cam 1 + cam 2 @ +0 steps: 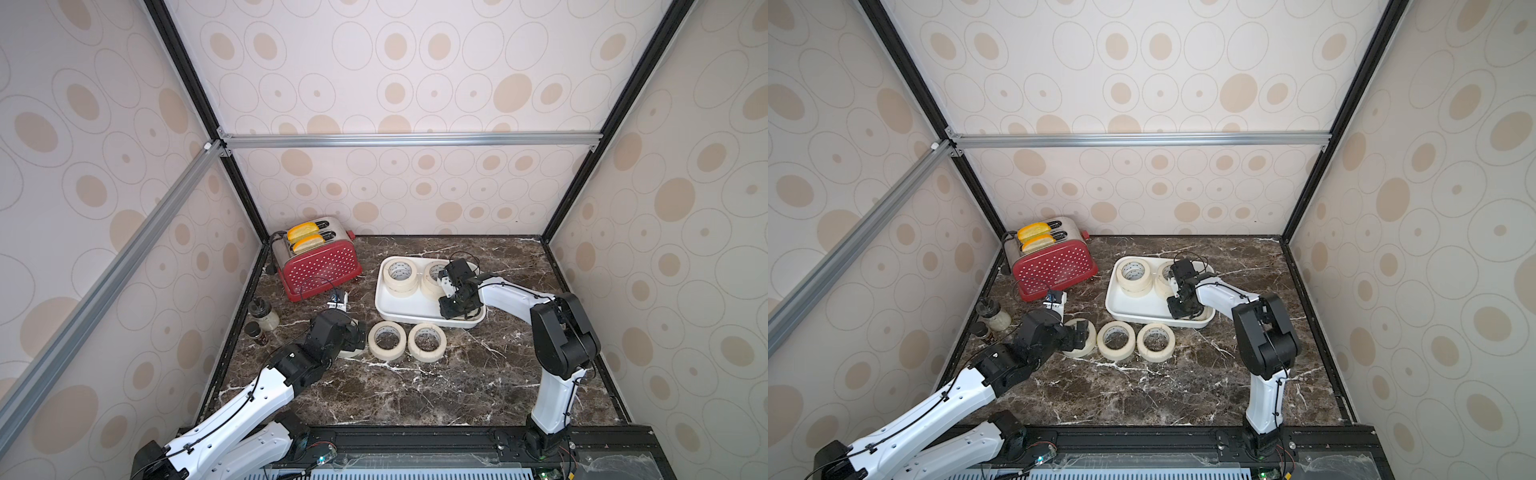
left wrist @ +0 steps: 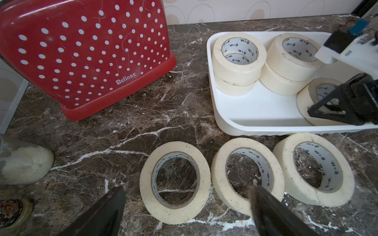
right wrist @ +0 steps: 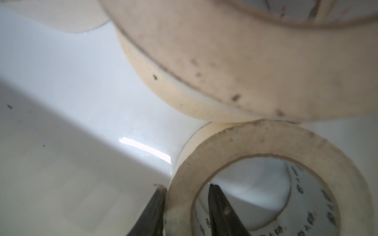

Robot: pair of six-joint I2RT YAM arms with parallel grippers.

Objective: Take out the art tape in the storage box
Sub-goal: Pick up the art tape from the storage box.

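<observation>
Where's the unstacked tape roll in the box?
Left wrist view: the lone roll is in the storage box's near right corner, beside a two-roll stack, under the right gripper.

3 rolls of art tape (image 1: pixel 386 353) lie flat on the table (image 1: pixel 415 395) beside the storage box (image 1: pixel 405 307); the right gripper (image 1: pixel 455 311) reaches down into its near right corner.

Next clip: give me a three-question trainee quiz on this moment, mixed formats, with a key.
1. How many tape rolls lie on the marble table, outside the storage box?
2. True or false: the left gripper is shut on a roll.
3. The right gripper has its fingers: A) on either side of the wall of a roll inside the storage box; B) around a roll on the table; C) high above the table, near nothing.
Key: 1) three; 2) false, it is open; 3) A.
</observation>
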